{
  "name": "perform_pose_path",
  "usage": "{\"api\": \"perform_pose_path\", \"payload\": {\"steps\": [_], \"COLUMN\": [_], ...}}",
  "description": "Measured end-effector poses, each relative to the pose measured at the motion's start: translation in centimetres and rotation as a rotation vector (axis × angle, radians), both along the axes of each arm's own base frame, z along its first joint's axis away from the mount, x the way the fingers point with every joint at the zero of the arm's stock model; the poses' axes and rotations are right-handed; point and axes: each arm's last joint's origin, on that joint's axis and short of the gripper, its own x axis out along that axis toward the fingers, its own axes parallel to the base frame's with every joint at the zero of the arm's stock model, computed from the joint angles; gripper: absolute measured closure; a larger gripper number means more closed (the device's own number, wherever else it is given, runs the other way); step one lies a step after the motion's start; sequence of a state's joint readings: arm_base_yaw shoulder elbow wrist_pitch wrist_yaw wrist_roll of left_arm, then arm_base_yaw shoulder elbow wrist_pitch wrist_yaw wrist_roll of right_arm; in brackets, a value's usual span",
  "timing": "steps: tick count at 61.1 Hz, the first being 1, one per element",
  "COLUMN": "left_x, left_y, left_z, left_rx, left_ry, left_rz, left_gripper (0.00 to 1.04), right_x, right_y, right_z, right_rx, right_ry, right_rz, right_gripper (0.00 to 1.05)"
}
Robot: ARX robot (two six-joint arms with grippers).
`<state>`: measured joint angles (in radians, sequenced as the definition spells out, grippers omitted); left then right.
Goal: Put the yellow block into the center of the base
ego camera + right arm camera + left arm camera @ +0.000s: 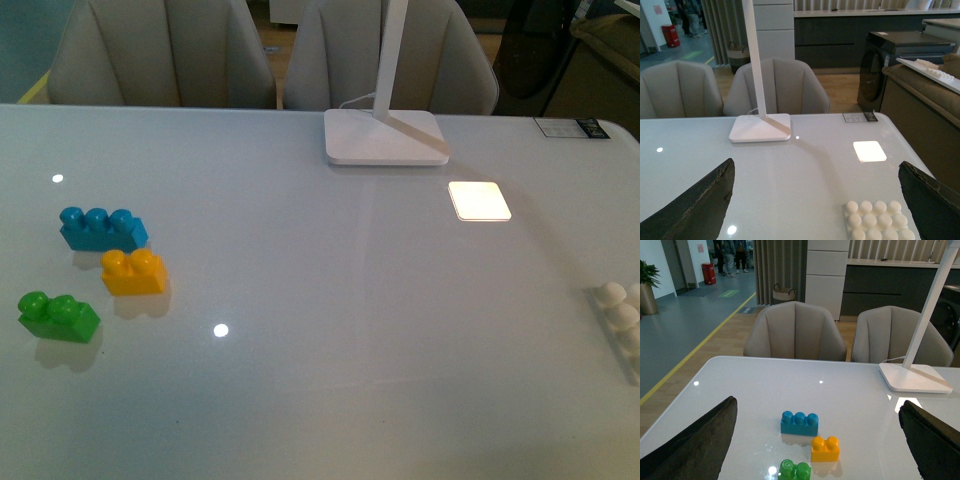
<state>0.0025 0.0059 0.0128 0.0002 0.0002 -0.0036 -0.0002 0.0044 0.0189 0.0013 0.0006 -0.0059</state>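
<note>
Front view: the yellow block (134, 272) and the base (620, 315) lie well apart on the white worktop (330, 330).
The yellow block sits at 9 o'clock, with a blue brick (100, 228) just beside it at 11 o'clock. The base sits at 3 o'clock. The left pincer (817, 402) and right pincer (816, 164) are spread wide and hold nothing.

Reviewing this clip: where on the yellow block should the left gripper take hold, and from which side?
Come from straight above with the left gripper, fingers on the two short end walls of the yellow block, below the studs. It sits upright and flat; the blue brick crowds its far long side, while both ends look clear.
</note>
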Motion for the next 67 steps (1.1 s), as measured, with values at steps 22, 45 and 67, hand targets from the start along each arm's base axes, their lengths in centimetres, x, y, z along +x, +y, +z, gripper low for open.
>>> {"api": "perform_pose_path", "payload": {"steps": [22,45,67], "left_x": [0.0,0.0,0.0], "left_y": [0.0,0.0,0.0], "left_z": [0.0,0.0,0.0], "left_rx": [0.0,0.0,0.0], "left_ry": [0.0,0.0,0.0], "left_rz": [0.0,0.0,0.0], "left_gripper": [0.07,0.07,0.07], "right_x": [0.0,0.0,0.0], "right_y": [0.0,0.0,0.0], "right_z": [0.0,0.0,-0.01], "right_rx": [0.0,0.0,0.001], "right_ry": [0.0,0.0,0.001], "right_rz": [0.0,0.0,-0.002], "right_gripper": [0.09,0.09,0.09]}}
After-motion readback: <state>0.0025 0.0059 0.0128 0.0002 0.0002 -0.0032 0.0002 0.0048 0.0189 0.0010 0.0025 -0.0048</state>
